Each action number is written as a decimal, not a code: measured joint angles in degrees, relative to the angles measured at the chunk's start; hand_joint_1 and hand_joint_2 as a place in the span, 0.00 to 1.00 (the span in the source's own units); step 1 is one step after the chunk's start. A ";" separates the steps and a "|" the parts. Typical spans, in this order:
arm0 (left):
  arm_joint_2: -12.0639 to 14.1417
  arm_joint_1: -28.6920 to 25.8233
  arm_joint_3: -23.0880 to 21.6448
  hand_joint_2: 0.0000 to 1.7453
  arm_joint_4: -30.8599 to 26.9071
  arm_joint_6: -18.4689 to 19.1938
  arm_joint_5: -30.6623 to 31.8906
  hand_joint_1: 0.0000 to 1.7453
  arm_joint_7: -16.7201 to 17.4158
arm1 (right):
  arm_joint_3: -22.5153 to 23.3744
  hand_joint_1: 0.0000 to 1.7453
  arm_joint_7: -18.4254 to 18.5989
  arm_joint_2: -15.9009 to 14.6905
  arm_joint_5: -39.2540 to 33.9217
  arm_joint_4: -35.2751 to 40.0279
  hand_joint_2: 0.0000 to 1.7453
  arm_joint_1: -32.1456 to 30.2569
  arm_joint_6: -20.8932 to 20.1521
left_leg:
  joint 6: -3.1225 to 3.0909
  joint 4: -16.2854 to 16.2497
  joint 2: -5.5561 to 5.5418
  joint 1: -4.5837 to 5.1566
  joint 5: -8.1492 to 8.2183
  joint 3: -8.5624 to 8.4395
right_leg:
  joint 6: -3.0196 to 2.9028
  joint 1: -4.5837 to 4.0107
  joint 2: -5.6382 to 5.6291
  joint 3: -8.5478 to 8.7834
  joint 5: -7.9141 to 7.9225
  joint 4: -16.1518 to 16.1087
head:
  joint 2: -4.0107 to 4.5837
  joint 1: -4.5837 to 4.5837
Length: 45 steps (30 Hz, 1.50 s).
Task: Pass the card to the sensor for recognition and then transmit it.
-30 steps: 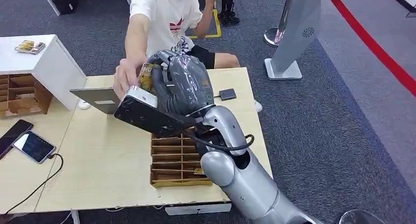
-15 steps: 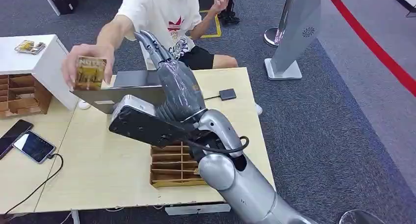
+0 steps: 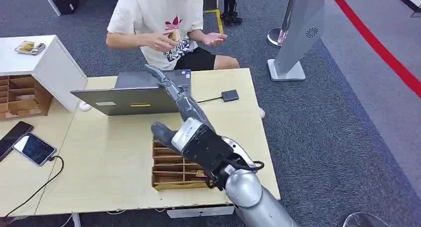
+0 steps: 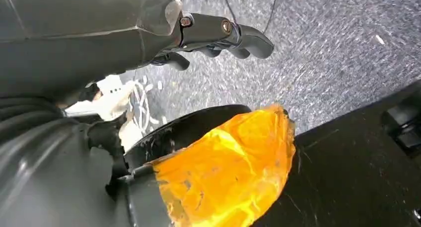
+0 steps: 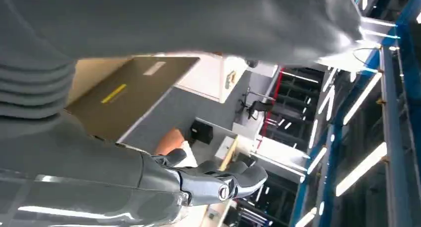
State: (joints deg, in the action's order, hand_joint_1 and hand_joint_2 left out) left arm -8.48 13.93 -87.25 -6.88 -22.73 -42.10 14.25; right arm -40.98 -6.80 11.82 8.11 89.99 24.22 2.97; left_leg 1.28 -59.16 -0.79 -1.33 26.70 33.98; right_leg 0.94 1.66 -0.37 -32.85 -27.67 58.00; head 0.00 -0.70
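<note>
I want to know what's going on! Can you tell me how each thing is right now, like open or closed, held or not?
Right hand: empty, fingers stretched out above the table.
Left hand: holds nothing, fingers curled, hanging over the carpet.
Card: held in the person's hand.
Laptop: open, screen facing the person.
Card reader: lying flat, cable plugged in.
Wooden card rack: on the table.
Phone: screen on, cable attached.

The head view looks down from high over the table (image 3: 109,172) toward the laptop (image 3: 130,94), which the close right wrist view shares behind its own hand, while the left wrist view faces grey carpet (image 4: 337,53).
</note>
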 joint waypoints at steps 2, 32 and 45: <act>0.09 -0.26 0.39 0.00 0.00 -0.43 -0.93 0.00 -0.43 | 0.00 0.00 -0.13 -0.93 -0.39 0.07 0.00 -0.68 0.02 | 0.00 0.00 0.02 0.00 0.00 -0.01 | 0.00 0.00 -0.01 -0.01 0.00 0.00 | 0.00 -0.02; 0.92 -7.31 16.00 0.00 -0.24 -0.48 -17.22 0.00 -8.96 | -1.79 0.00 -1.75 -11.17 11.92 3.34 1.00 -13.11 6.08 | -0.03 0.00 0.04 0.00 0.08 0.06 | 0.03 0.00 -0.02 -0.05 -0.04 -0.03 | 0.00 -0.02; 0.87 -7.47 17.07 0.00 -0.24 0.22 -17.94 0.00 -9.00 | -4.50 1.00 -0.92 -13.31 23.24 3.96 1.00 -13.72 9.63 | -0.03 0.00 0.04 0.00 0.08 0.06 | 0.03 0.00 -0.02 -0.04 -0.04 -0.03 | 0.00 -0.04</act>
State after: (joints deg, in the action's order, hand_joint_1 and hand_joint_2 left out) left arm -7.61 6.45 -70.18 -7.13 -22.51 -60.04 5.25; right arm -45.48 -7.72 -1.48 31.35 93.94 10.50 12.61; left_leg 1.25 -59.15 -0.76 -1.33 26.79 34.04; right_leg 0.97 1.66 -0.40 -32.89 -27.72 57.97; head 0.00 -0.74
